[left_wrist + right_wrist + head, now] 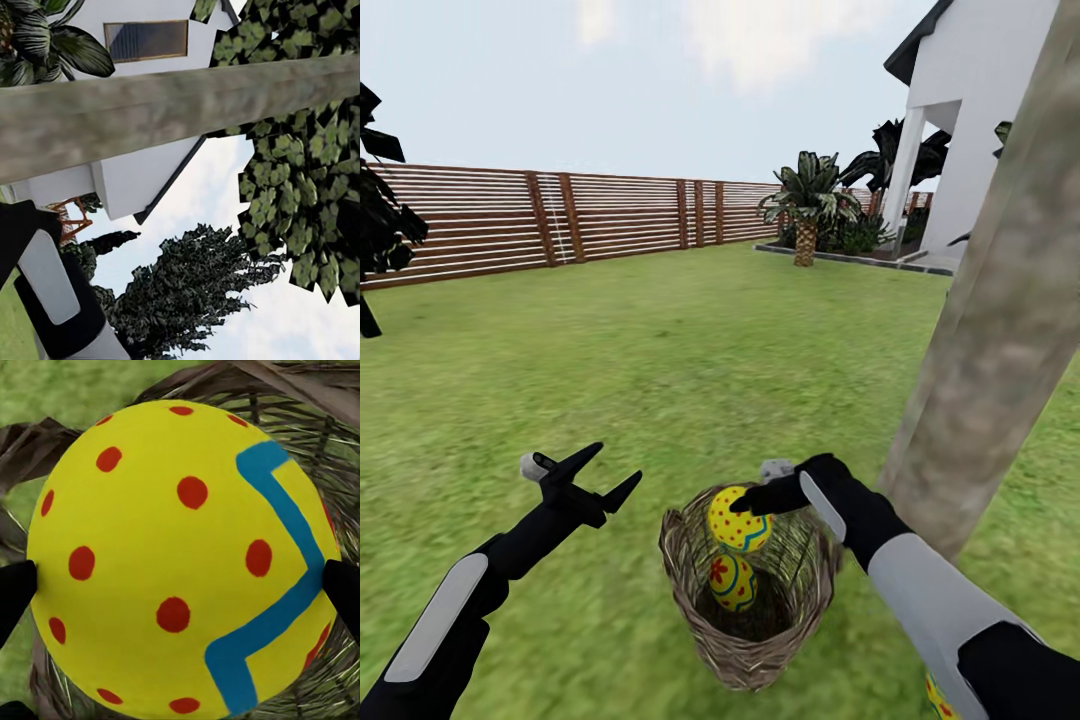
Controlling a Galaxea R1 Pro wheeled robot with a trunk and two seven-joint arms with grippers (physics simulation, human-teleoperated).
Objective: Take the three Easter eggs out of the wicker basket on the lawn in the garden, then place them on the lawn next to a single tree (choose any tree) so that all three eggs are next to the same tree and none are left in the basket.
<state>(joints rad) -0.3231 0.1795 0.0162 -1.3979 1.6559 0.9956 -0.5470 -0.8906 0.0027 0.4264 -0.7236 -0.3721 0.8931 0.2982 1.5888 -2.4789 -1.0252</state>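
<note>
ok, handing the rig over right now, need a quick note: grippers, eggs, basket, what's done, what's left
Right gripper: shut on the dotted egg, held at the rim of the wicker basket; its fingers press both sides of the egg.
Left gripper: open, empty, hovering over the lawn to the basket's left.
A flowered egg lies deeper in the basket.
What looks like a third egg peeks out on the grass under the right forearm, near the tree; only partly visible.
Done: probably one egg out.
Left: place the held egg by that tree, then fetch the flowered one.
</note>
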